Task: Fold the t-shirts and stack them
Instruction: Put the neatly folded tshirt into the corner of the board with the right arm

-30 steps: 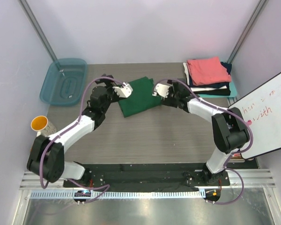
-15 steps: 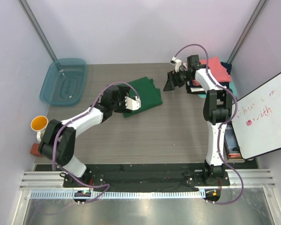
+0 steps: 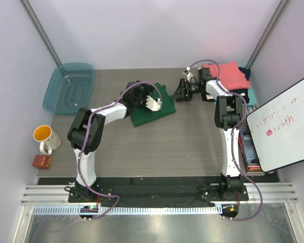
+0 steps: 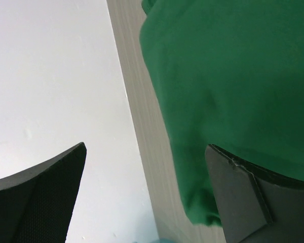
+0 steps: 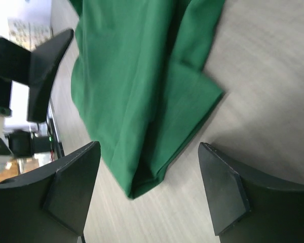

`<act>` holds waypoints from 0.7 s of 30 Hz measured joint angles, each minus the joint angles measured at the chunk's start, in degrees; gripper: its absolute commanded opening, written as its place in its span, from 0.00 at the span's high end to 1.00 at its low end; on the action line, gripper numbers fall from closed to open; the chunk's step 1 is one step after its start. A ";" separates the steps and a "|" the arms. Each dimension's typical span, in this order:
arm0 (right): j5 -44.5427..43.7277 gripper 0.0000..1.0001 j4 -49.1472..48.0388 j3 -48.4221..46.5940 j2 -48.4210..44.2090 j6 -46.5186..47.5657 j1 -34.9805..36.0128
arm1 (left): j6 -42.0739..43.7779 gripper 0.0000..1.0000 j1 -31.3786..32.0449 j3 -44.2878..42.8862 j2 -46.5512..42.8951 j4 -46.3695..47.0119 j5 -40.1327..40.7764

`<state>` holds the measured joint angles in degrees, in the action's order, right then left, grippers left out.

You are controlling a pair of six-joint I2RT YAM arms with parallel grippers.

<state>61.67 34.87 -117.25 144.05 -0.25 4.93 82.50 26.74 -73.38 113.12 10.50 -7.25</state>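
Note:
A dark green t-shirt (image 3: 152,109) lies folded on the table's middle. My left gripper (image 3: 153,103) hovers over its far-left part, open; in the left wrist view the green cloth (image 4: 233,76) reaches beside the right finger (image 4: 243,202) and the gripper (image 4: 147,197) holds nothing. My right gripper (image 3: 181,91) sits just right of the shirt, open. In its wrist view the shirt's folded corner (image 5: 137,126) points into the gap of the gripper (image 5: 149,190), untouched. A stack of folded t-shirts (image 3: 225,76), coral-pink on top, stands at the far right.
A translucent teal tub (image 3: 70,88) rests at the far left. A mug with a yellow inside (image 3: 43,134) and a small reddish block (image 3: 41,161) sit by the left wall. A whiteboard (image 3: 283,124) leans on the right, beside the right arm.
My left gripper has moved right and farther onto the green shirt. My right arm has stretched out, its gripper shifting slightly left toward the shirt's edge, jaws a little narrower.

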 measured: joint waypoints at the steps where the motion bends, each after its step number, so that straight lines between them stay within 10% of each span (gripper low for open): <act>1: 0.17 0.18 -0.98 -0.92 0.70 -1.07 -0.20 | 0.66 0.00 0.07 -0.96 1.05 0.33 -0.02; 21: 0.85 0.22 -8.20 -3.23 3.61 -9.81 4.66 | 2.78 0.00 1.27 3.04 7.30 11.06 -2.97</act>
<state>62.52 26.68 -120.49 147.65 -10.07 9.58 85.27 28.01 -70.35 120.42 21.56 -10.22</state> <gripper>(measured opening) 0.777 0.996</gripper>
